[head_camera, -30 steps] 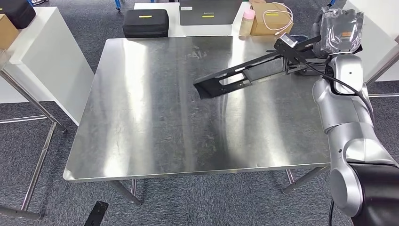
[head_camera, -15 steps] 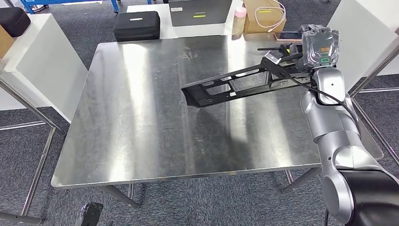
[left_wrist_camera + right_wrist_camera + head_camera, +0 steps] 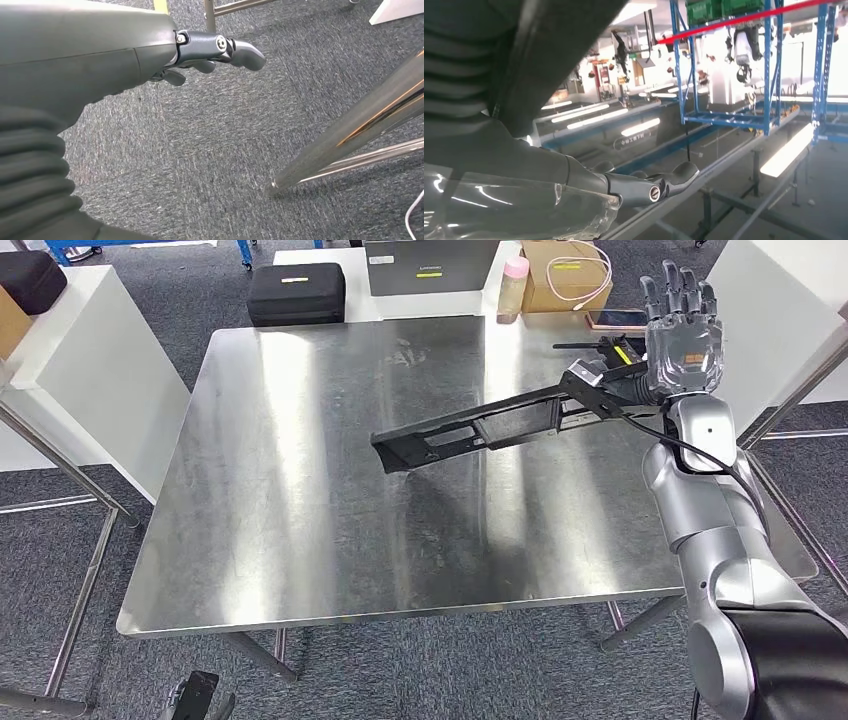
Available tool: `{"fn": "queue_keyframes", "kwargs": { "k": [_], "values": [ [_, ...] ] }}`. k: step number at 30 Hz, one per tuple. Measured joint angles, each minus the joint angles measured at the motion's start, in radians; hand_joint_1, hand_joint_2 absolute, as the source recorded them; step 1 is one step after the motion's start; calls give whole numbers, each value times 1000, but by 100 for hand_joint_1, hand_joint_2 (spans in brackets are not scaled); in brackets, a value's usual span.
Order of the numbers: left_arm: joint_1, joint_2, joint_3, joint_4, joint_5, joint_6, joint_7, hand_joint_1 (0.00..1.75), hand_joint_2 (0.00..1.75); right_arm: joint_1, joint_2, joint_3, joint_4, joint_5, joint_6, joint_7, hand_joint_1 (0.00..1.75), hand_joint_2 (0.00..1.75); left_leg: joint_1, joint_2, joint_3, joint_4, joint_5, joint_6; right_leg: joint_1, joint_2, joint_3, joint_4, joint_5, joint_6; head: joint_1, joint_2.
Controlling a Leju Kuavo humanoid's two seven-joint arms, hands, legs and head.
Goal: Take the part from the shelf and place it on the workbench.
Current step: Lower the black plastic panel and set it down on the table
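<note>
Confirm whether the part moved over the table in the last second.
Yes. The part's tip shifted left, crossing from right of the table's scuff to left of it.

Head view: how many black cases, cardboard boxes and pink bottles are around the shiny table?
Black cases: 2
Cardboard boxes: 2
Pink bottles: 1
Total: 5
</note>
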Motion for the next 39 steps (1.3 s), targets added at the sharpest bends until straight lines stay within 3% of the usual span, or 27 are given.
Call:
{"fn": "queue_keyframes", "kwargs": {
  "k": [10, 20, 28, 34, 39],
  "values": [
    [-1, 0, 2, 0, 9, -21, 16, 0, 0, 1, -5, -30, -1, -32, 79, 31, 0, 0, -5, 0, 0, 0, -1, 1, -3, 0, 0, 0, 0, 0, 0, 0],
    [-1, 0, 10, 0, 16, -25, 15, 0, 0, -6, -10, -51, -1, -21, 143, 128, 0, 0, -5, 0, 0, 0, -1, 2, -5, 0, 0, 0, 0, 0, 0, 0],
    [-2, 0, 29, 0, 17, -45, 29, 0, 0, -54, -36, -130, 16, -88, 529, 348, 0, 0, -6, -1, 0, 1, -1, 2, -5, -1, 0, 0, 0, 0, 0, 0],
    [-3, 3, 30, 0, 14, -52, 34, 0, 0, -83, -57, -180, 29, -93, 614, 423, 0, 0, -6, -1, 0, 1, -1, 2, -5, -1, 0, 0, 0, 0, 0, 0],
    [-4, 3, 31, 0, 13, -53, 37, 0, 0, -94, -74, -202, 34, -91, 653, 437, 0, 0, -6, -1, -1, 1, -1, 2, -5, -1, 0, 0, 0, 0, 0, 0]
  ]
}}
